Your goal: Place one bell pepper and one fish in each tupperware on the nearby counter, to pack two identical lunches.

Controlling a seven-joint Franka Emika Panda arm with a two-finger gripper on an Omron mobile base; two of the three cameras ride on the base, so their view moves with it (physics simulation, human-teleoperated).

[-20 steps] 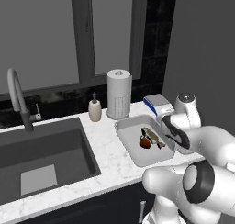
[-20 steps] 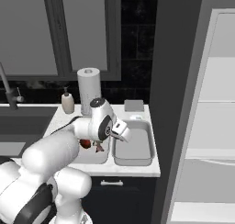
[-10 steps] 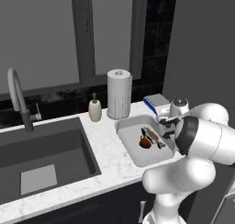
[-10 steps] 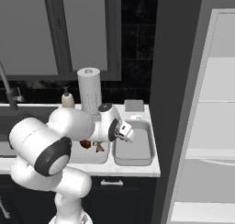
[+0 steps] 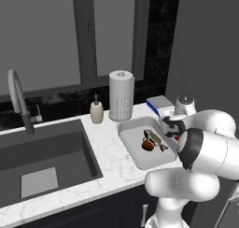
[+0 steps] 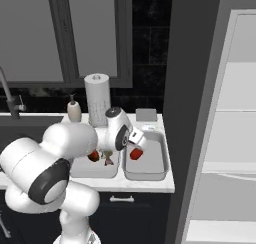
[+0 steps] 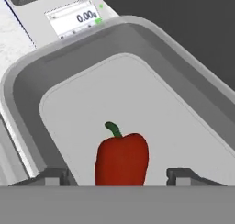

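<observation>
Hand view looks down into the right tupperware [image 7: 27, 81], with a red bell pepper [image 7: 121, 159] between my two finger tips, its green stem pointing away from me. My pincer [image 7: 121, 176] sits with the tips apart on either side of the pepper; they do not press on it but merely flank it. Beyond the container's far rim lies a small scale [image 7: 75, 19] reading 0.00 on its display.

From the right base view my pincer [image 6: 136, 149] hangs over the right tupperware [image 6: 162, 163] with that bell pepper [image 6: 135, 153] let go below its tip, on the container's floor. The left tupperware [image 6: 95, 172] lies just beside it on the counter [image 6: 150, 184], holding another bell pepper [image 6: 93, 156] and a fish [image 6: 107, 160], partly hidden by my arm.

From the left base view the left tupperware [image 5: 128, 138] shows its bell pepper [image 5: 147, 145] touching a fish [image 5: 155, 139]. A paper towel roll [image 5: 121, 95] and a soap bottle [image 5: 96, 111] stand behind it, with the sink [image 5: 70, 152] and faucet [image 5: 18, 98] to the left
</observation>
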